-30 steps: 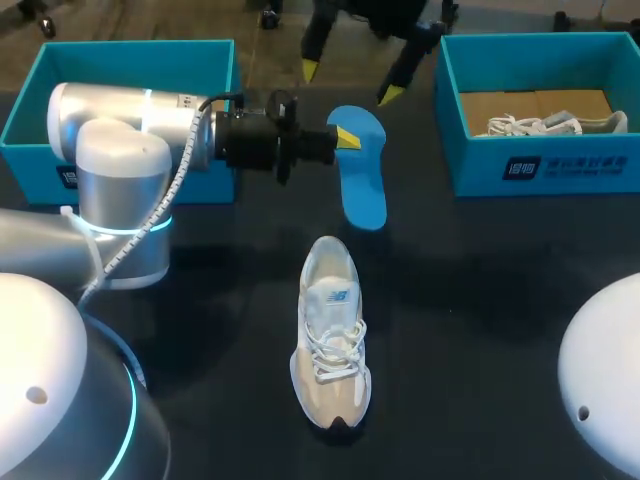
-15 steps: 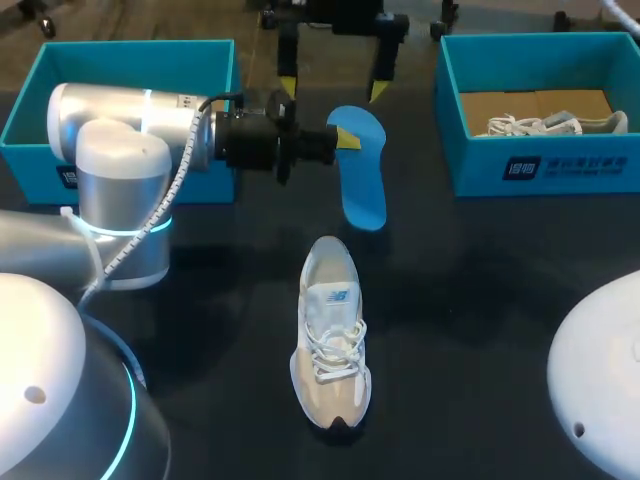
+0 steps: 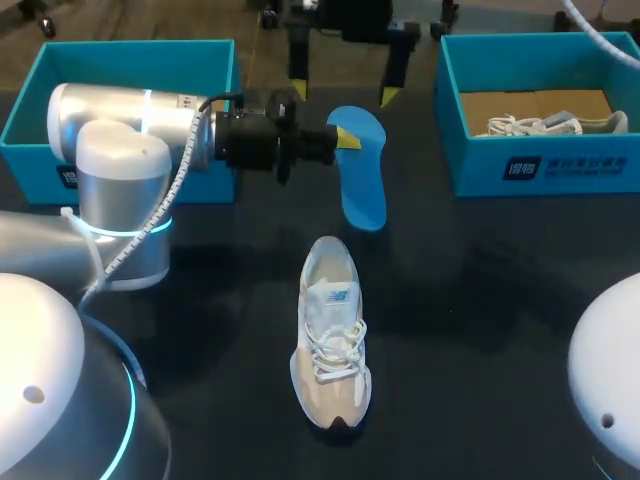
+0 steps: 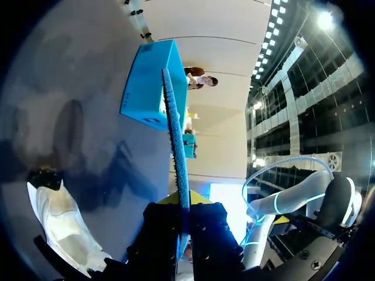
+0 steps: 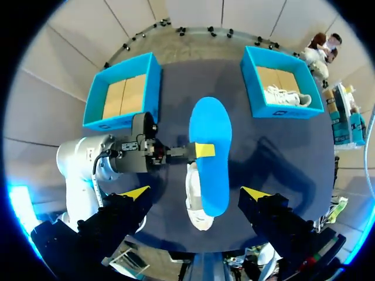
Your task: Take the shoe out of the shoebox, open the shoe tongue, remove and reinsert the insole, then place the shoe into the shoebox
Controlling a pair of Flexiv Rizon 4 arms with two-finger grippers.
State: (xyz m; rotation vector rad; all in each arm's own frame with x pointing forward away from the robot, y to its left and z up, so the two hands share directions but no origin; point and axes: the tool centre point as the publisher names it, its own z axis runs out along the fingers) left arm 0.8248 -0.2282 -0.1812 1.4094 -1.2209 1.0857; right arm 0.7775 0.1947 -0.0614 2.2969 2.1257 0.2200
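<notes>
Above the tabletop [image 3: 500, 280]: clamps insole [image 3: 362, 170] in left pincer [image 3: 347, 138], holds right pincer [image 5: 196, 193] apart; risks insole pivoting loose from narrow grip.

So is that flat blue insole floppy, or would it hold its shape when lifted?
Probably fairly stiff: the flat blue insole, clamped only at one side edge by the left jaws, juts out without drooping. Likely light: edge-on in the left wrist view it looks thin. It may flex if pushed.
</notes>
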